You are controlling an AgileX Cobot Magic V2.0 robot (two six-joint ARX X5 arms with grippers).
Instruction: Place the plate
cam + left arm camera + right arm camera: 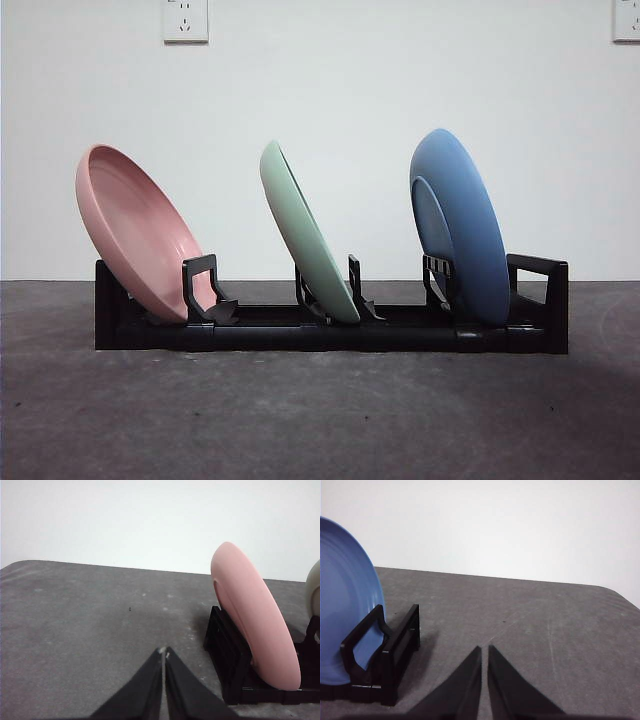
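Black left gripper (164,654) and right gripper (484,650) clenched, empty; 3 plates lean leftward in rack (330,335): pink plate (135,230), green plate (305,235), blue plate (460,225).

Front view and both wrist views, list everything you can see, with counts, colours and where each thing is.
Rack: one, black, on the table, holding all three plates.
Pink plate: one, pink, in the rack's end slot near the left arm, leaning.
Green plate: one, pale green, middle slot, leaning.
Blue plate: one, blue, end slot near the right arm.
Table: one, grey.
Sockets: two, white, on the wall.
Left claw: black, shut, empty, beside the pink plate.
Right claw: black, shut, empty, beside the blue plate.
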